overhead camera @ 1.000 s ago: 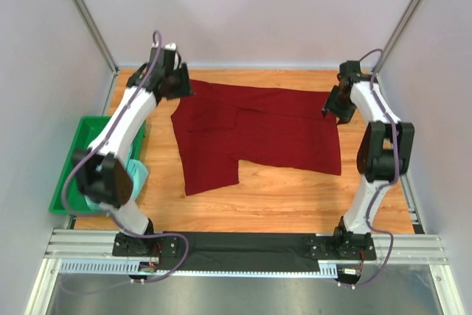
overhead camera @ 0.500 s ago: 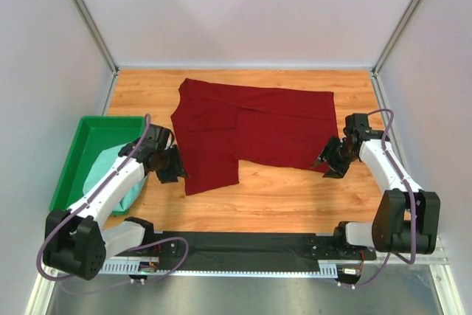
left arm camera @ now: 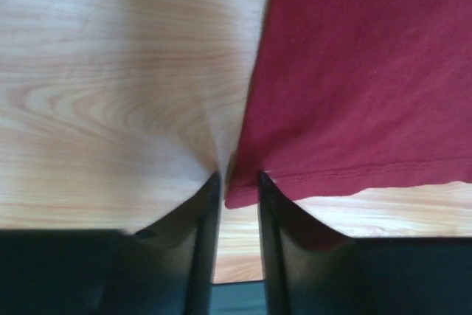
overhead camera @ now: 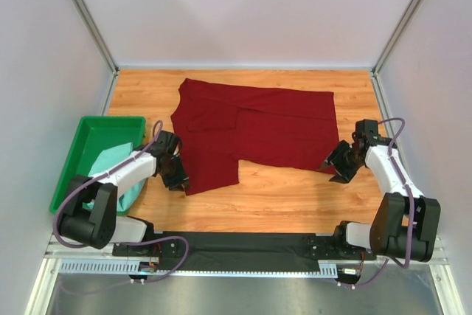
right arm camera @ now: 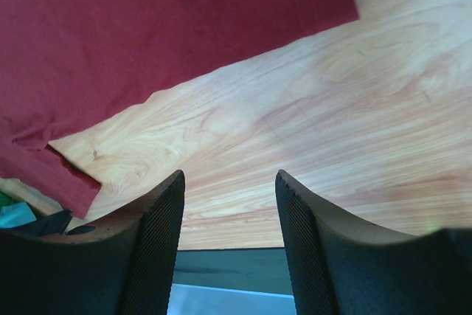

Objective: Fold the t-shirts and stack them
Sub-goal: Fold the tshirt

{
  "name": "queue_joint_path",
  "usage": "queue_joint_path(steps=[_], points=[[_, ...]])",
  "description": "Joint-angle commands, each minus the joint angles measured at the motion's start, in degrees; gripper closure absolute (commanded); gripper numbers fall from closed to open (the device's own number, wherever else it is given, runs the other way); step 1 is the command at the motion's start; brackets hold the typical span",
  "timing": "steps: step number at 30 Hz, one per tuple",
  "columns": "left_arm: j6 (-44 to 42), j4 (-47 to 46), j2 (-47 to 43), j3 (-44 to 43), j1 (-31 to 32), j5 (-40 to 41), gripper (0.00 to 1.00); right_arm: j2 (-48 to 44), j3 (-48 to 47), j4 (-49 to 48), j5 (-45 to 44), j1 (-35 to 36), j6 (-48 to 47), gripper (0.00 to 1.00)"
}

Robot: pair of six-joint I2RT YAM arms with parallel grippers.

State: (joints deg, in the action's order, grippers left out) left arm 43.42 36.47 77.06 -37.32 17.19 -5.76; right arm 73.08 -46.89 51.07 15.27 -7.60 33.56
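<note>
From above, the red shirt [overhead camera: 258,127] lies spread on the desk [overhead camera: 295,197], mostly flat, with a fold line showing near its left side and a flap reaching toward the near edge. The mint shirt [overhead camera: 110,158] sits bunched in the tray [overhead camera: 68,164] at the left, apart from the red one. The left hand [overhead camera: 175,175] is low at the flap's near-left corner. The right hand [overhead camera: 341,161] is low at the near-right corner of the red shirt.

The left wrist view shows the left hand [left arm camera: 240,176] with its fingers [left arm camera: 203,241] a narrow way apart. The hemmed corner of the red shirt [left arm camera: 354,71] lies right at the tips, reaching into the gap. Wood shows between the fingers lower down, so they do not look closed on the cloth, and no firm hold can be seen.

The right wrist view shows the right hand [right arm camera: 228,178] about half open, with only bare desk between its fingers [right arm camera: 151,248]. It has hold of nothing. The red shirt's corner lies ahead of the tips, not touching them.

I judge the task to be at an early stage. The red shirt is laid out and perhaps partly folded, and both hands are placed to take its near corners. The mint shirt looks unfolded. Folding both shirts and stacking them is left to do.
</note>
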Motion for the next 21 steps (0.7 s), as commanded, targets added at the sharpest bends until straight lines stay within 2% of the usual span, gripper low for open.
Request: queue_joint_path(steps=[1, 2, 3, 8, 15, 21], points=[[2.28, -4.55, 2.21, 1.89, 0.39, -1.80, 0.69, -0.31, 1.01, -0.97, -2.70, -1.98, 2.56, 0.45], [2.20, -5.61, 2.48, 1.90, 0.39, -1.80, 0.87, -0.13, 1.36, -1.32, -3.05, -3.12, 4.21, 0.45], [0.72, -5.01, 2.31, 0.42, 0.39, -0.67, 1.00, -0.65, 3.28, -4.28, -2.96, -5.22, 6.32, 0.45], [-3.25, -0.53, -3.56, -2.05, 1.26, 3.46, 1.00, 3.02, 4.80, -11.06, -2.34, -8.75, 8.45, 0.47], [-3.78, 5.02, -16.13, 0.05, 1.71, 4.35, 1.00, 12.08, 2.07, -14.06, -3.22, -10.77, 7.05, 0.50], [-5.36, 4.49, -16.15, 0.41, 1.79, 1.19, 1.00, 16.12, 1.28, -15.12, -4.19, -10.86, 7.39, 0.53]])
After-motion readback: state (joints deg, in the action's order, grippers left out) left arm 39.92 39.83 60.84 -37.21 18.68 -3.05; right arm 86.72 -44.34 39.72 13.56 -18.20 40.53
